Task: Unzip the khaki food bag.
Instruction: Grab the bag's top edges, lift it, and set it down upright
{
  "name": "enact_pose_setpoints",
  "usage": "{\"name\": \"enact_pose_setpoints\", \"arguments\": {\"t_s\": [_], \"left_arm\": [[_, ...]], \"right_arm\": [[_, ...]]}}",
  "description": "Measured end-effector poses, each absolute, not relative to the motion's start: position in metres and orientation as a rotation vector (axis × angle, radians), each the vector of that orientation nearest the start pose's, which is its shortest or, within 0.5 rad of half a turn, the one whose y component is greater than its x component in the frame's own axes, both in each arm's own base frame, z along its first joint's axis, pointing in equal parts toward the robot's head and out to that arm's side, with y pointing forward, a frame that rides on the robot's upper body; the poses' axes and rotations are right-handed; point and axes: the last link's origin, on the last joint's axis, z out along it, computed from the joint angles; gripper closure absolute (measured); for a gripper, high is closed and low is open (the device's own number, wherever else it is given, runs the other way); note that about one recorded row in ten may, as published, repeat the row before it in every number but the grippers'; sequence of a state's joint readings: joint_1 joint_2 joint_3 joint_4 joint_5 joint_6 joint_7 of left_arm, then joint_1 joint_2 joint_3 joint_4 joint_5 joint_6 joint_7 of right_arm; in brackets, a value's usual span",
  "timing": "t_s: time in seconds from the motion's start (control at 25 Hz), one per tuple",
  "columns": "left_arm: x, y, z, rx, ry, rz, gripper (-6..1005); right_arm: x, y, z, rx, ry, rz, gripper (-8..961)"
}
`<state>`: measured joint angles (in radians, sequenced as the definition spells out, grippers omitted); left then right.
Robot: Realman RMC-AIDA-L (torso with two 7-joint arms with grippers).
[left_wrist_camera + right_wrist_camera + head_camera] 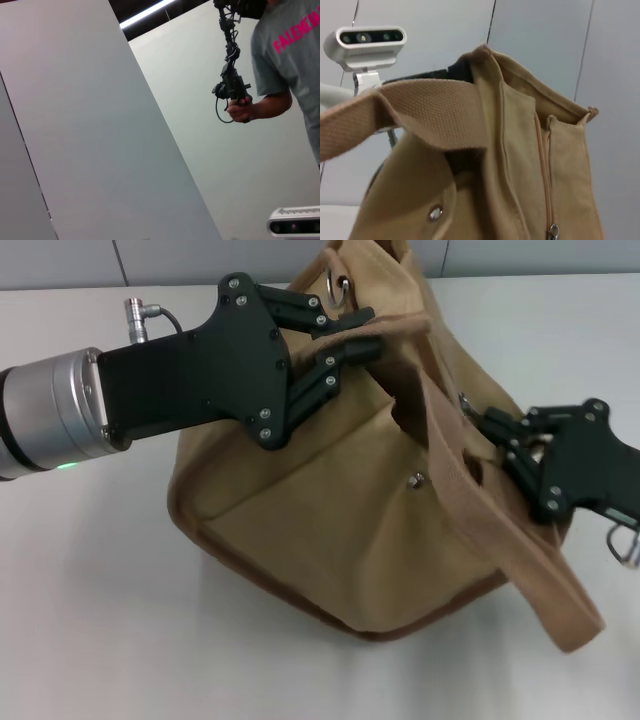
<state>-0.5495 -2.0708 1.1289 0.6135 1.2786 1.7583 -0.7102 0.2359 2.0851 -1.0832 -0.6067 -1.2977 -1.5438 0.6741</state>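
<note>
The khaki food bag [330, 510] stands slumped in the middle of the white table, its front pocket with a silver snap [417, 480] facing me. My left gripper [358, 333] reaches in from the left and is shut on the bag's top edge beside a strap. One wide strap [510, 550] hangs down the right front. My right gripper [497, 438] is at the bag's right end, fingers pinched together by the zipper. The right wrist view shows the bag [520, 165] close up, its zipper line parted, with the metal zipper pull [552, 231] at the near end.
White table [100, 620] spreads around the bag. A metal ring [341, 287] sits at the bag's top. A camera on my left arm is behind the bag. The left wrist view shows a wall and a person holding a controller [235, 90].
</note>
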Motion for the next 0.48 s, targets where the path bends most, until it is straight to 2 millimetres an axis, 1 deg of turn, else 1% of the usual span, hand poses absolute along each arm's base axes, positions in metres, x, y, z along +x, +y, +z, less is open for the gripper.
{"name": "enact_pose_setpoints", "arguments": {"t_s": [0.04,0.08,0.12,0.16,0.2,0.28,0.4,0.44,0.48], "left_arm": [[-0.164,0.316,0.002,-2.481,0.504,-1.299,912],[-0.164,0.316,0.002,-2.481,0.504,-1.299,912],[-0.165,0.316,0.002,-2.481,0.503,-1.298,912],[-0.165,0.316,0.002,-2.481,0.502,-1.297,912],[-0.165,0.316,0.002,-2.481,0.501,-1.297,912],[-0.166,0.316,0.002,-2.476,0.501,-1.293,912],[-0.167,0.316,0.002,-2.470,0.505,-1.290,912],[-0.167,0.316,0.002,-2.470,0.506,-1.289,912],[-0.167,0.316,0.002,-2.470,0.506,-1.289,912]], "right_arm": [[0.282,0.264,-0.002,-2.357,0.039,0.933,947],[0.282,0.264,-0.002,-2.357,0.039,0.933,947],[0.293,0.254,0.004,-2.343,0.088,0.909,947],[0.293,0.254,0.004,-2.343,0.088,0.909,947],[0.300,0.249,0.007,-2.335,0.112,0.891,946],[0.323,0.231,0.017,-2.318,0.207,0.819,946],[0.327,0.228,0.018,-2.313,0.226,0.806,946],[0.333,0.222,0.021,-2.307,0.253,0.795,946],[0.333,0.222,0.021,-2.307,0.253,0.795,946]]}}
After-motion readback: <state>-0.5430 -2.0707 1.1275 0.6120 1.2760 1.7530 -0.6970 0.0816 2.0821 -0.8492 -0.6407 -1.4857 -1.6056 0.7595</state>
